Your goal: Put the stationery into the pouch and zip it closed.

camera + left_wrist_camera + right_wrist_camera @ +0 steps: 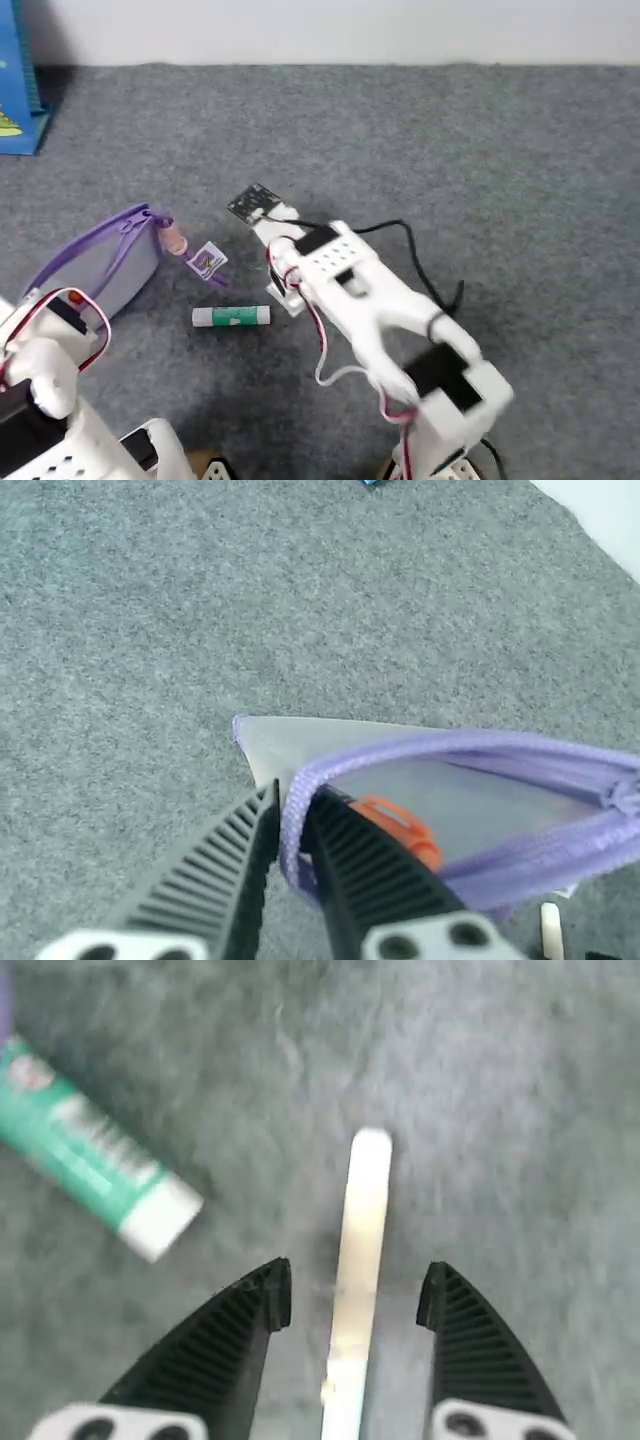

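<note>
The purple-zipped pouch (105, 262) lies at the left with its mouth gaping. My left gripper (290, 800) is shut on the pouch's zipper edge (300, 780) at its near corner. Something orange (400, 832) shows inside the pouch. A green and white glue stick (231, 317) lies on the mat between the arms. My right gripper (357, 1275) points down, open, with a thin white stick (362, 1210) lying between its fingers, untouched. The glue stick (95, 1155) lies off to one side of it. In the high view the right gripper (285, 295) is just right of the glue stick.
A small pink piece (175, 239) and a purple-printed tag (208, 261) lie by the pouch's mouth. A blue box (15, 80) stands at the far left by the wall. A black cable (420, 260) trails right of the right arm. Grey mat (450, 150) covers the table.
</note>
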Robot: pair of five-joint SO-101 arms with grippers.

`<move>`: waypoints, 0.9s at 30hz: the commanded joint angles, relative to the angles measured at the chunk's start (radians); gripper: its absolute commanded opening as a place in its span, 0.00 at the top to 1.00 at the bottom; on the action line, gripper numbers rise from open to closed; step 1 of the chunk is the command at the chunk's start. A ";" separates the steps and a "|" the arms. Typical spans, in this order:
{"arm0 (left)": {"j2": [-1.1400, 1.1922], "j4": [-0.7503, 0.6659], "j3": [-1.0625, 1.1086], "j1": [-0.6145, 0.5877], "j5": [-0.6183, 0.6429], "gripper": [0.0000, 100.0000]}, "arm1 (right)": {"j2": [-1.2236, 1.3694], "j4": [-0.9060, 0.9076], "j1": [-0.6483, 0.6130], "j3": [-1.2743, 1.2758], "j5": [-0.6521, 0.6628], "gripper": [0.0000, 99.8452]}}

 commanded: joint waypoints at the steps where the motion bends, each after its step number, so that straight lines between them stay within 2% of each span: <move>1: 0.009 0.015 0.008 0.003 -0.011 0.99 | 0.119 -0.008 0.008 -0.146 -0.011 0.80; 3: 0.009 0.015 0.010 0.003 -0.011 0.99 | 0.182 -0.007 0.025 -0.186 -0.011 0.82; 7: 0.009 0.015 0.008 0.003 -0.011 0.99 | 0.229 -0.015 0.058 -0.229 -0.014 1.00; 9: 0.009 0.015 0.008 0.003 -0.011 0.99 | 0.213 0.007 0.073 -0.221 -0.032 0.96; 12: 0.009 0.015 0.008 0.028 -0.011 0.99 | 0.134 0.082 0.079 -0.216 -0.077 0.99; 17: 0.009 0.017 0.008 0.101 -0.011 0.99 | -0.125 0.214 0.081 -0.164 -0.187 0.99; 25: 0.011 0.017 -0.015 0.292 -0.003 0.99 | -0.748 0.234 0.045 0.147 -0.181 0.99; 27: 0.011 0.017 -0.027 0.336 0.034 0.99 | -0.906 0.236 0.030 0.196 -0.181 0.99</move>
